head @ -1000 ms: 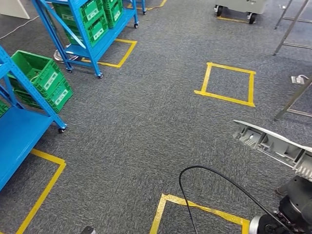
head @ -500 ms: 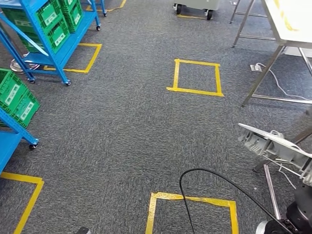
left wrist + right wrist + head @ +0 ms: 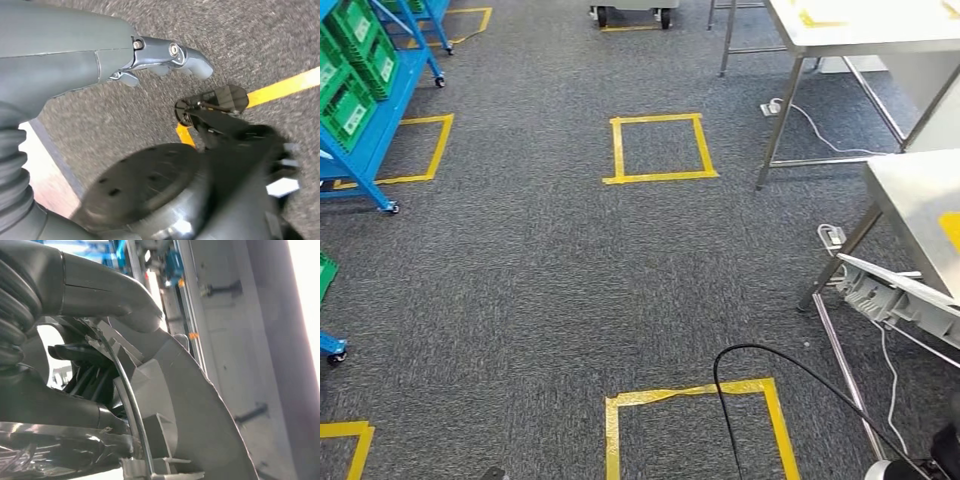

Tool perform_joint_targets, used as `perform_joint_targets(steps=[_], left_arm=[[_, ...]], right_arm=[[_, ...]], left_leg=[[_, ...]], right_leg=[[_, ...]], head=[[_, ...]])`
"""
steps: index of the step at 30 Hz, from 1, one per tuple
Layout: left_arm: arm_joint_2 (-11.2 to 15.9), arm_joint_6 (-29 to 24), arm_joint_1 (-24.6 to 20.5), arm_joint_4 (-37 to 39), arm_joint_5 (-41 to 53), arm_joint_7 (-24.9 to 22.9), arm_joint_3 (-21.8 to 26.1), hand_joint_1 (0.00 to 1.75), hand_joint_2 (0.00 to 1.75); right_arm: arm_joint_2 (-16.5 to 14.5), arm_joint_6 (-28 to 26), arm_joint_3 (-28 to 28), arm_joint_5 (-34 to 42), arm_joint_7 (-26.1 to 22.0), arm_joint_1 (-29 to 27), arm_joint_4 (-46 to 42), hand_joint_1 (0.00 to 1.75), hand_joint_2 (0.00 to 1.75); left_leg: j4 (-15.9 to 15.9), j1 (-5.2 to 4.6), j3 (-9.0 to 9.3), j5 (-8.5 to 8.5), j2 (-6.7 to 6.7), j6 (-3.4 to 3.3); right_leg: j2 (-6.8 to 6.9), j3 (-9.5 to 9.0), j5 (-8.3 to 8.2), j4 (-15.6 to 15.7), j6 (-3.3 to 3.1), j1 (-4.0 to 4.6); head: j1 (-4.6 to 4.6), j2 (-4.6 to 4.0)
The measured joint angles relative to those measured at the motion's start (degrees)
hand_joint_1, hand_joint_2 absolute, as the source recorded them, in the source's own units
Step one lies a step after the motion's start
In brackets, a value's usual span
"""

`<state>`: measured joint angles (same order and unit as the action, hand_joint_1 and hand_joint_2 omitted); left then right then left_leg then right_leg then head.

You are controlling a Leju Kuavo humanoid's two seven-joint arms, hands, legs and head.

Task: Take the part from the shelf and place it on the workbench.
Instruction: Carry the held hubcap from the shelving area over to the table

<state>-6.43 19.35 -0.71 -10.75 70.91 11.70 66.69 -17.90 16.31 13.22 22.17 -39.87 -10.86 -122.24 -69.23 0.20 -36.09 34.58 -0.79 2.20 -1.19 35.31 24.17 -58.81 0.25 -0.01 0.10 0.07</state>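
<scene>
Grey speckled carpet (image 3: 546,270) is stretching across the room, marked with yellow tape squares (image 3: 660,148), with a steel-topped workbench (image 3: 916,200) on thin metal legs standing at the right and a blue shelf (image 3: 365,140) carrying green crates (image 3: 350,95) at the far left. The right hand (image 3: 94,355) is grasping the part (image 3: 188,405), a pale grey moulded plastic piece with ribs and a curved smooth wall; the thick thumb is lying over it and the darker fingers (image 3: 90,380) are tucked beneath, partly hidden. From the head, the part (image 3: 893,300) is hanging just beside the workbench edge, cut off by the frame. The left hand (image 3: 113,55) is holding nothing, its fingers (image 3: 188,57) lying nearly straight over blurred carpet.
</scene>
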Motion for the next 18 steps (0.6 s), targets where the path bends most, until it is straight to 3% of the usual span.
perform_joint_targets(steps=[1,2,4,6,8,10,11,12,14,15,17,18], left_arm=[[0.02,0.00,0.14,0.00,0.15,0.13,0.00,0.00,1.75],[0.05,-0.02,0.25,0.00,0.28,0.17,0.00,0.00,1.75],[0.13,0.03,0.32,0.00,0.32,0.21,0.00,0.00,1.75],[0.13,0.14,0.30,0.00,0.32,0.16,0.00,0.00,1.75],[0.10,0.16,0.26,0.00,0.33,-0.23,0.00,0.00,1.75],[0.07,0.08,0.12,0.00,0.35,-0.61,0.01,0.00,1.75],[0.08,0.04,0.02,0.00,0.36,-0.71,0.02,0.00,1.75],[0.10,0.01,-0.02,0.00,0.35,-0.73,0.02,0.00,1.75],[0.18,-0.01,0.05,0.00,0.33,-0.77,0.02,0.00,1.75],[0.18,-0.01,0.17,0.00,0.33,-0.81,0.02,0.00,1.75],[0.18,0.01,0.29,0.00,0.36,-0.96,0.03,0.00,1.75],[0.18,0.01,0.28,0.00,0.38,-1.02,0.03,0.00,1.75]], right_arm=[[-0.02,-0.06,0.24,0.08,0.00,-0.12,-0.05,1.75,1.75],[-0.05,-0.08,0.54,0.20,0.00,-0.26,-0.11,1.75,1.75],[-0.13,-0.06,1.15,0.59,0.00,-0.56,-0.29,1.75,1.75],[-0.26,-0.13,1.79,0.98,0.00,-0.83,-0.69,1.75,1.75],[-0.35,-0.41,2.49,0.96,-0.03,-1.09,-1.26,1.75,1.75],[-0.38,-0.67,3.19,0.80,-0.06,-1.33,-1.77,1.75,1.75],[-0.40,-0.72,3.51,0.77,-0.07,-1.42,-1.99,1.75,1.75],[-0.42,-0.73,3.77,0.74,-0.07,-1.45,-2.20,1.75,1.75],[-0.42,-0.76,4.02,0.69,-0.07,-1.42,-2.48,1.75,1.75],[-0.43,-0.85,4.05,0.57,-0.07,-1.40,-2.52,1.75,1.75],[-0.44,-1.41,4.11,-0.26,-0.06,-1.39,-2.54,1.75,1.75],[-0.43,-1.95,4.14,-1.10,-0.05,-1.32,-2.59,1.75,1.75]], left_leg=[[-2.76,0.00,-1.54,0.67,0.37,0.02],[-3.87,0.01,-2.37,0.27,0.55,0.02],[0.29,0.11,-0.89,-3.57,1.15,-0.07],[7.52,0.52,2.20,-7.09,3.78,-0.13],[10.97,0.68,3.69,-7.73,5.56,-0.41],[11.29,0.50,3.86,-7.67,4.50,-1.10],[11.40,0.48,3.94,-7.74,3.82,-1.49],[11.52,0.48,4.03,-7.80,3.08,-1.92],[11.62,0.31,4.18,-7.70,1.53,-2.54],[11.62,0.19,4.24,-7.59,0.68,-2.72],[11.61,0.09,4.38,-7.41,-1.04,-2.74],[11.61,0.08,4.51,-7.27,-1.84,-2.65]], right_leg=[[-0.84,-0.01,0.00,0.00,-0.02,0.00],[-1.74,-0.03,0.00,-0.01,-0.02,-0.02],[-3.55,-0.14,-0.03,-0.05,0.10,-0.16],[-5.18,0.02,-0.02,-0.33,0.51,-0.24],[-6.56,0.55,-0.14,-0.54,1.16,-0.36],[-7.57,1.05,-0.40,-0.42,1.86,-0.62],[-6.81,1.32,-0.25,-0.70,2.15,-0.56],[-5.18,1.98,0.47,-1.91,2.41,-0.45],[-1.07,4.72,3.57,-7.79,2.82,-0.27],[0.08,6.59,5.36,-11.71,2.99,-0.35],[0.74,8.84,6.74,-16.38,3.15,-0.54],[0.95,8.37,5.89,-15.63,3.18,-0.61]], head=[[-0.06,0.00],[-0.04,0.00],[-0.04,0.00],[-0.03,0.00],[0.00,0.01],[-0.02,0.01],[0.07,0.00],[0.27,0.00],[0.64,0.00],[0.71,0.00],[0.71,0.00],[0.71,0.00]])
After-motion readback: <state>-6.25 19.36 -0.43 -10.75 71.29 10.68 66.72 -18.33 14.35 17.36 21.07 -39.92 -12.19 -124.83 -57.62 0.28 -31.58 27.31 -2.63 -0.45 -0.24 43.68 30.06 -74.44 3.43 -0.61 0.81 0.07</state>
